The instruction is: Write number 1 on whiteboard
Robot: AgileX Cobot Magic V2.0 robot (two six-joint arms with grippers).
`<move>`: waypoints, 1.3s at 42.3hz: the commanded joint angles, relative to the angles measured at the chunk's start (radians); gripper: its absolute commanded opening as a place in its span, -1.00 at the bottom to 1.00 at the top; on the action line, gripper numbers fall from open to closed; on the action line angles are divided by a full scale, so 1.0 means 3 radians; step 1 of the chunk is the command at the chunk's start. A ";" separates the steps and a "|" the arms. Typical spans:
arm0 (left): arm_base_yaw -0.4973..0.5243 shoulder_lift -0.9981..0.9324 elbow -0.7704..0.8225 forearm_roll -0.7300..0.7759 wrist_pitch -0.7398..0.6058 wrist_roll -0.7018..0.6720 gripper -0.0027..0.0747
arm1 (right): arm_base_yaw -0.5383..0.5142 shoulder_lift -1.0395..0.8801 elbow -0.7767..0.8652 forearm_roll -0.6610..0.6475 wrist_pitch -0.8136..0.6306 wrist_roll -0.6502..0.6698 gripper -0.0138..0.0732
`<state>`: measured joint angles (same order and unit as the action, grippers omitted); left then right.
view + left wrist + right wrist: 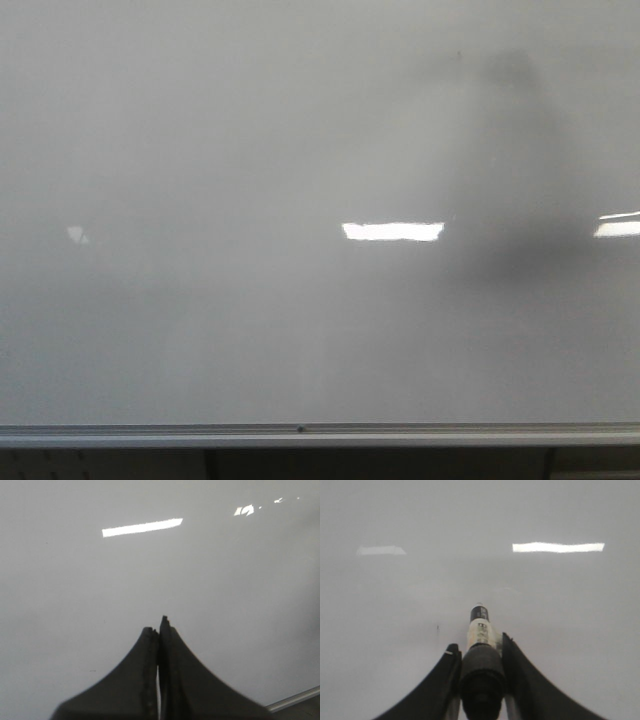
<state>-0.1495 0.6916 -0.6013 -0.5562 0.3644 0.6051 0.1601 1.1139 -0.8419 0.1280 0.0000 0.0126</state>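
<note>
Nearest me, the right gripper (479, 652) is clenched on a marker (480, 630), w/ the black body wedged between both fingers and the pale barrel and dark tip poking out toward the board. The marker looks light and stiff, its smooth plastic prob. a bit slippery, so the grip low on the fat rear section seems right; I'd guess a light press is enough, since too much could make the tip skid. The left gripper (159, 630) is closed on nothing, fingers pressed together. Beyond both is the whiteboard (250, 130), glossy and rigid, w/ a silver rail (150, 435) along its lower edge. No number 1 visible on it yet, only light glare and a dim shadow at right.
</note>
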 commanded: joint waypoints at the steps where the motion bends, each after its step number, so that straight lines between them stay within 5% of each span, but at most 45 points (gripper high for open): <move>1: 0.0005 -0.0004 -0.0088 -0.0069 -0.0225 -0.0019 -0.98 | 0.0060 0.0058 -0.0240 -0.0039 -0.0286 -0.0007 -0.82; 55: 0.0005 -0.0004 -0.0088 -0.0069 -0.0225 -0.0019 -0.98 | 0.0166 0.0495 -0.0300 -0.0080 -0.0330 -0.0016 -0.82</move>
<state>-0.1495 0.6916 -0.6013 -0.5562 0.3622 0.6051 0.2086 1.2701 -0.8990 0.1195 -0.0324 0.0126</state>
